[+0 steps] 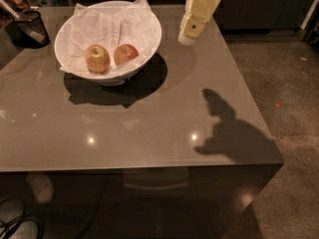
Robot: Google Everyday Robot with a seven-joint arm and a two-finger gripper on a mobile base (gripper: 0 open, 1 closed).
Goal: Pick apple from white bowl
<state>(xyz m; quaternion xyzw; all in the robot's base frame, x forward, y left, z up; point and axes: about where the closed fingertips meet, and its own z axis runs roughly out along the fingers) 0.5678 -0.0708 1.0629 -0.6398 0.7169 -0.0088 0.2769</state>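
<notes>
The white bowl (149,49), wide and lined with crumpled white paper, stands on the table at the upper left. Two apples lie in it side by side. The redder, darker apple (126,54) is on the right. A paler yellow-orange apple (97,58) is on the left. My gripper (188,35), cream-coloured, hangs down from the top edge of the view. It is to the right of the bowl's rim, above the table and apart from both apples.
The grey glossy table (149,128) ends at a front edge below and a right edge beside the floor. A small dark cup of utensils (29,27) stands at the far left behind the bowl. The arm's shadow (229,131) falls on the table's right side.
</notes>
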